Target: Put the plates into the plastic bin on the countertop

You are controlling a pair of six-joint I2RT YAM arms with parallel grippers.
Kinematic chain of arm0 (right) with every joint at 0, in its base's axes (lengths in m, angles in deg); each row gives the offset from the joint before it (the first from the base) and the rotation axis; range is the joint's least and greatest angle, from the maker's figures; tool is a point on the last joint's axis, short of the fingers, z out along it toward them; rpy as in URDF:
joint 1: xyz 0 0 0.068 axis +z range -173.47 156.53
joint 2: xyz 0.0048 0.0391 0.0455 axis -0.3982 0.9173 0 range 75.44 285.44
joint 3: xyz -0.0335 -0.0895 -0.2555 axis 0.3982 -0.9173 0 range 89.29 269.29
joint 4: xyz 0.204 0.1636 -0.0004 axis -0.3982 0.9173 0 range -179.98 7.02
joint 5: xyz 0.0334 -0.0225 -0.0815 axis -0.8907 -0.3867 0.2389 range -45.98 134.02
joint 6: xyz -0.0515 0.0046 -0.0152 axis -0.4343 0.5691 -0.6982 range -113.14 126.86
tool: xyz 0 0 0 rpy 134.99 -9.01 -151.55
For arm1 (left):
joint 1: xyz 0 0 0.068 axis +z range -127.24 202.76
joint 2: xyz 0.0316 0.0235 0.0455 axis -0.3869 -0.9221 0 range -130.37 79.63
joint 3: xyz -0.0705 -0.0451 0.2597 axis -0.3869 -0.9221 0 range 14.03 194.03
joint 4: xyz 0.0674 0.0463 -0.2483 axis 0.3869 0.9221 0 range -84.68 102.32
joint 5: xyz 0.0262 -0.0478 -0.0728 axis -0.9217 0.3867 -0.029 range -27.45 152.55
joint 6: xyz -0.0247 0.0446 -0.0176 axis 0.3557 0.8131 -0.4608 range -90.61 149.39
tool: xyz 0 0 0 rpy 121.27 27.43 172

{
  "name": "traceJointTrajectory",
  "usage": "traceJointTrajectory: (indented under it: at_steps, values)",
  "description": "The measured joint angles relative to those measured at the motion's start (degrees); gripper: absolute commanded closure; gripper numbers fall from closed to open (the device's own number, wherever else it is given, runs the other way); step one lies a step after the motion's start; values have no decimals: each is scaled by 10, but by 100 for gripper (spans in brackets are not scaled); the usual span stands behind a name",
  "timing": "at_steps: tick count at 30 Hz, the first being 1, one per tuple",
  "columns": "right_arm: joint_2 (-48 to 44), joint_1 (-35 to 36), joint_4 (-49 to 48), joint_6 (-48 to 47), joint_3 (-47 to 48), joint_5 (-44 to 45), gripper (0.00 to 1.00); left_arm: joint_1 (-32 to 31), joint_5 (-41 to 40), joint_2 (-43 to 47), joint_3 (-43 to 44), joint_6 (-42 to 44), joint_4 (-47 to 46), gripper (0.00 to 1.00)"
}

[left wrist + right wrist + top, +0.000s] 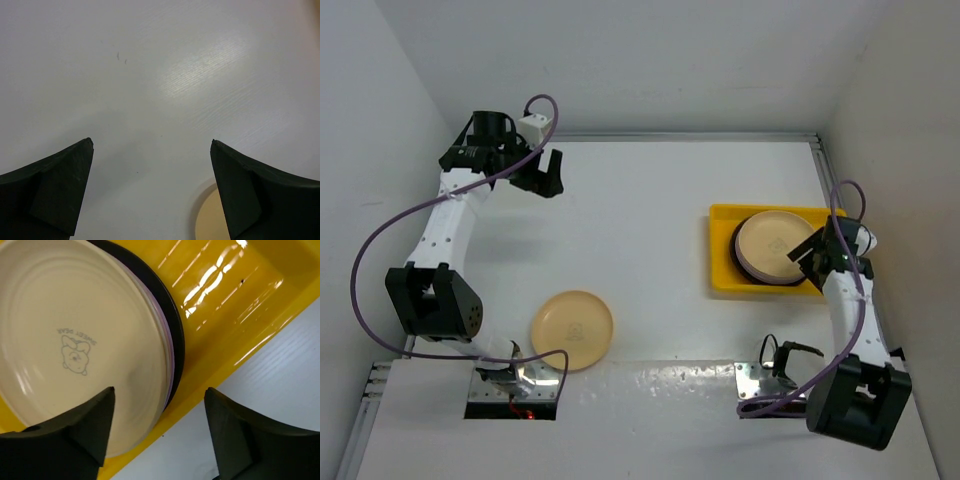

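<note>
A yellow plastic bin (pixel 722 250) sits at the right of the white countertop (pixel 650 220). A stack of plates lies in it, topped by a cream plate (pixel 775 246) with a bear print, also in the right wrist view (pixel 75 340), with lavender and dark rims under it. A tan-yellow plate (pixel 572 328) lies alone at the front left; its edge shows in the left wrist view (pixel 210 220). My right gripper (pixel 817 255) is open and empty above the bin's near right edge (pixel 220 370). My left gripper (pixel 548 175) is open and empty at the far left, well apart from the tan plate.
White walls close in the left, back and right sides. A metal rail (pixel 690 137) runs along the far edge of the countertop. The arm bases and metal mounts (pixel 515 385) stand at the near edge. Purple cables (pixel 390 235) loop beside both arms.
</note>
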Motion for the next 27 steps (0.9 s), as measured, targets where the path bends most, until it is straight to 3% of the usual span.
traceJointTrajectory:
  at_steps: [8,10,14,17,18,22,27]
  values:
    - [13,3,15,-17,-1,-2,21,0,14,0,0,6,4,0]
    - [-5,37,26,-33,6,24,21,2,17,0,0,8,5,0]
    - [-7,206,44,-83,107,64,21,24,23,0,0,10,7,0]
    - [47,386,13,-124,204,71,21,66,21,2,-2,7,5,0]
    - [77,445,0,-136,233,59,26,86,19,8,-9,5,4,0]
    - [278,611,-47,-170,337,-31,32,170,-3,61,-70,-1,3,0]
    - [525,724,-78,-191,418,-139,35,254,-35,161,-148,4,11,0]
